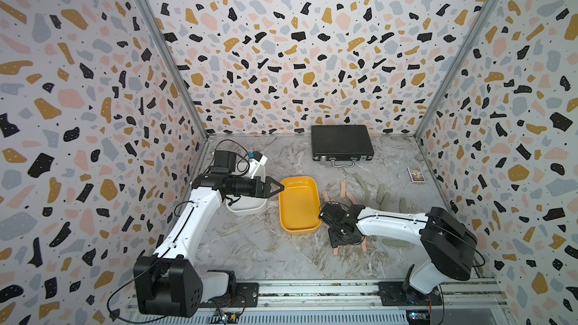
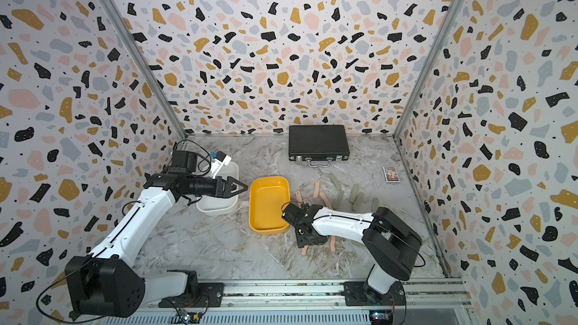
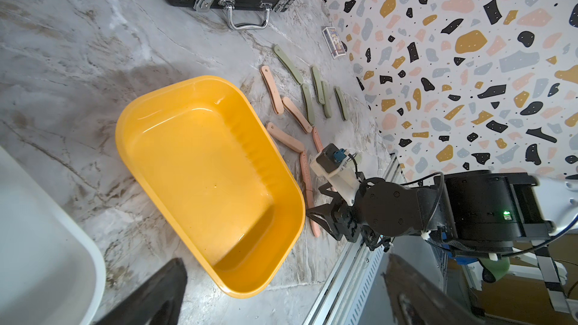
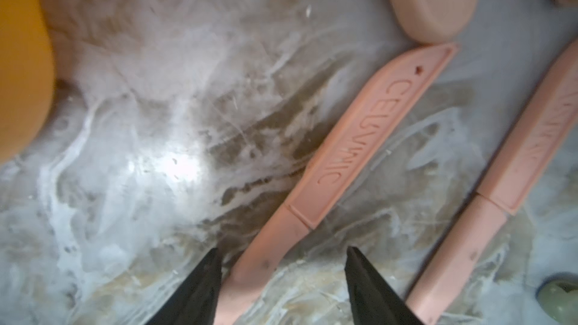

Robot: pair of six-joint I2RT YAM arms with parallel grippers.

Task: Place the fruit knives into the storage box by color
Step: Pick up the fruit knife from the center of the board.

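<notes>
Here, the right claw (image 4: 283, 250) is hanging over the table (image 1: 250, 245), half open and empty, jaws straddling a pink knife (image 4: 353, 139) near the yellow tub (image 1: 297, 178), seemingly lining up a pinch; the left claw (image 1: 281, 187) is hovering wide open, empty, over the white tub (image 1: 247, 211), out of the way.

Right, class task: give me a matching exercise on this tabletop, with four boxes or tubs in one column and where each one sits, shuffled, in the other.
Column one
A. yellow tub
B. white tub
C. black briefcase
D. small card box

Column two
1. against the back wall
2. partly under the left arm
3. near the side wall by the right arm
4. empty, next to the pink knives

Pairs: A-4, B-2, C-1, D-3
</notes>
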